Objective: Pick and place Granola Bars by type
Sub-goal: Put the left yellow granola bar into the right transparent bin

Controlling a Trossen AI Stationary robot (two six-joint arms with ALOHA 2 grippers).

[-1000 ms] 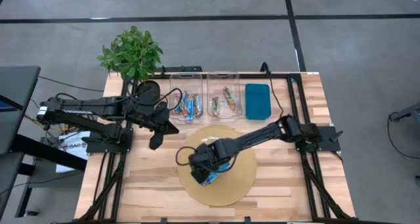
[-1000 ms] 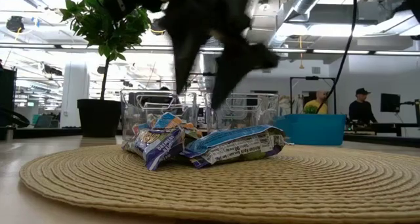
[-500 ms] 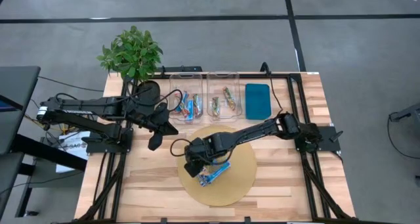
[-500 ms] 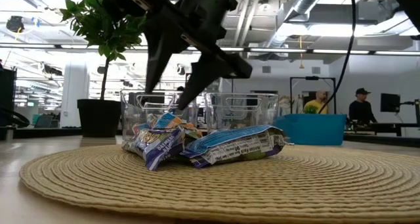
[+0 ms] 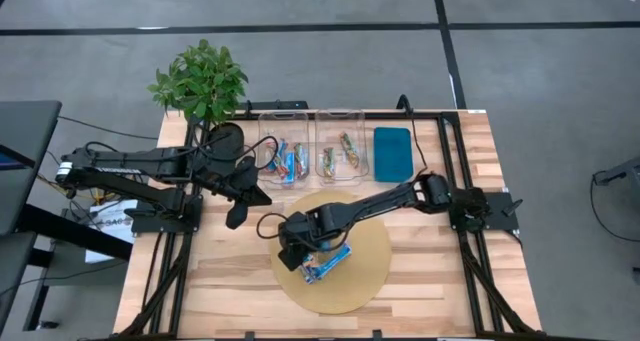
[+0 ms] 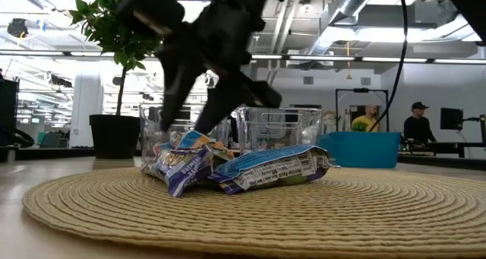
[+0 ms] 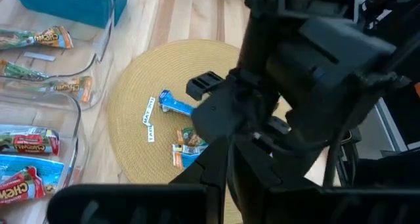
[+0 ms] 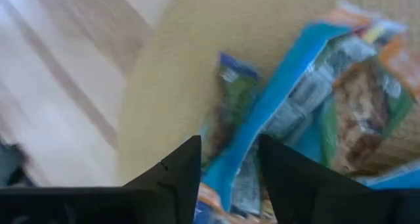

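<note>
Reading left to right across the wooden tabletop (image 5: 430, 281): left gripper (image 5: 236, 217) hanging idle over bare wood at the left side, near the black pot of the green plant (image 5: 200, 79), jaws pressed together, nothing held. Farther right along the rear edge, two clear bins side by side: left bin (image 5: 282, 151) holding several wrapped bars, blue and red wrappers among them; right bin (image 5: 342, 151) holding a few bars in orange, green and white wrappers. Just beside the right bin, a solid teal tray (image 5: 392, 153). In front of the bins, a round woven mat (image 5: 370, 271) with a small heap of granola bars (image 5: 325, 264) lying on it, blue wrappers with white print uppermost, touching and overlapping one another. Reaching in from the right side, right gripper (image 5: 292, 253) lowered over the left part of the mat, at the left end of the heap; jaws spread, fingertips (image 8: 177, 178) straddling the end of a blue wrapper (image 8: 289, 112), not pinching anything. Beyond the tabletop, an open room with two people (image 6: 395, 122) far off behind the tray.
</note>
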